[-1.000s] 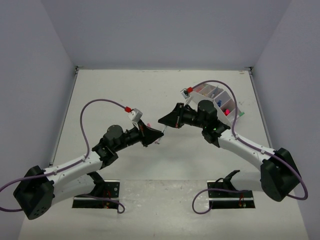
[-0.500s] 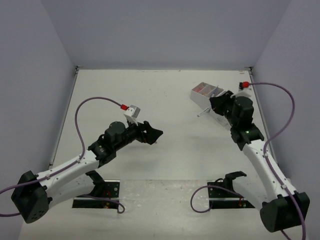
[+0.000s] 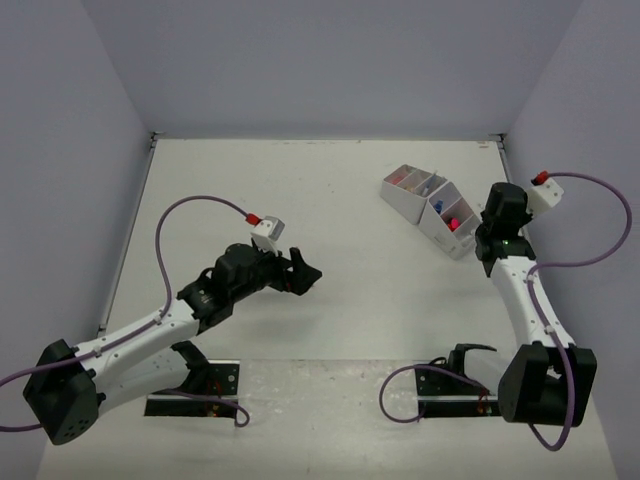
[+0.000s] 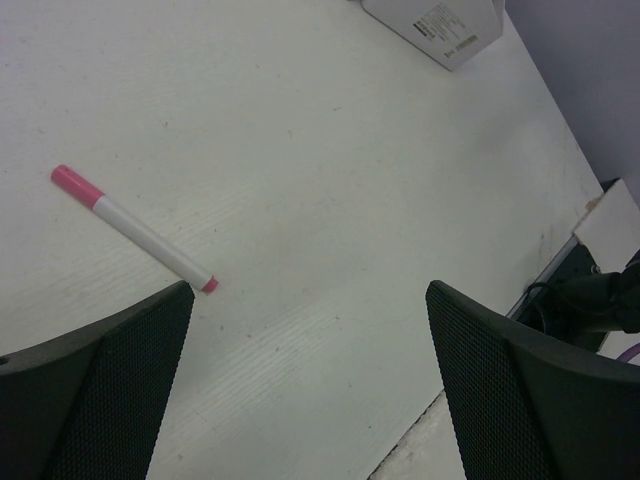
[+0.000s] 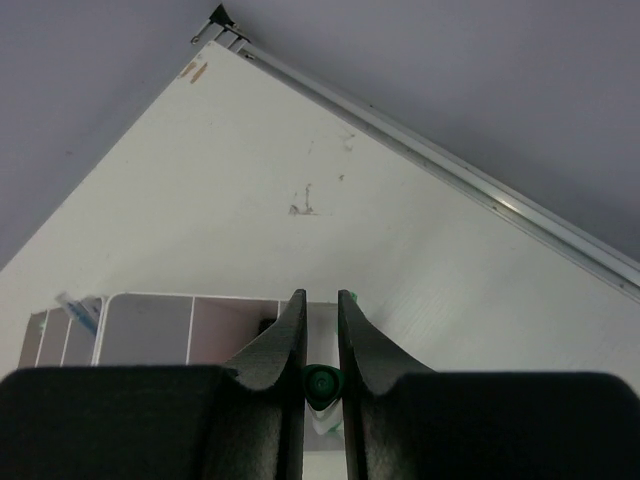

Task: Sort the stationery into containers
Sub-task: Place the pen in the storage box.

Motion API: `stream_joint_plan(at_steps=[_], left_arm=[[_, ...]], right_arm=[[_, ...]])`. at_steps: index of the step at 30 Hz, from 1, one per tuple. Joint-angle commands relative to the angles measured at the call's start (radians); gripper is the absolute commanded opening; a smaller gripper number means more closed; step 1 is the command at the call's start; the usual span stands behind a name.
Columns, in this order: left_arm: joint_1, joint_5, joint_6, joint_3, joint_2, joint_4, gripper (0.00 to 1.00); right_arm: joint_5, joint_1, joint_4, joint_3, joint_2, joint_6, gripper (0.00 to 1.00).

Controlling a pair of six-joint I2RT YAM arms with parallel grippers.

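Since half a second ago the right gripper [image 5: 321,300] has swung out to the right end of the organizer [image 3: 408,207], while the left gripper [image 4: 308,295] has barely shifted. The right one is pinched on a green-capped pen [image 5: 320,381] and should centre over one compartment before letting go. The left one is spread wide above the pink marker [image 4: 135,230], which lies flat on the table [image 3: 300,180] left of centre. It should straddle the barrel squarely before closing.

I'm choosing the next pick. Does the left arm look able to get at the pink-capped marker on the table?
Probably yes: the left gripper hangs open close to the pink-capped marker, which lies flat on the bare table with nothing on it or touching it.
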Motion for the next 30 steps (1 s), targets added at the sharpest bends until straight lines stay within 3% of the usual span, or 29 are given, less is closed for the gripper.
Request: stream_joint_plan(at_steps=[1, 11, 15, 21, 25, 30], left_arm=[[-0.001, 0.036, 0.034, 0.004, 0.019, 0.009, 1.0], [-0.001, 0.043, 0.027, -0.017, 0.001, 0.004, 1.0], [-0.002, 0.033, 0.022, -0.017, 0.007, -0.001, 1.0], [-0.001, -0.107, -0.024, 0.033, 0.084, -0.077, 1.0], [-0.001, -0.231, -0.071, 0.089, 0.179, -0.173, 1.0], [-0.002, -0.314, -0.145, 0.188, 0.285, -0.233, 0.96]], right_arm=[[0.057, -0.006, 0.149, -0.008, 0.047, 0.011, 0.0], [0.018, -0.006, 0.188, -0.003, 0.17, 0.028, 0.03], [-0.01, -0.006, 0.181, -0.028, 0.173, 0.045, 0.27], [-0.067, -0.005, 0.152, -0.016, 0.171, 0.048, 0.49], [-0.101, 0.001, 0.064, 0.035, 0.129, 0.045, 0.55], [-0.158, 0.092, 0.015, 0.056, -0.058, -0.001, 0.56]])
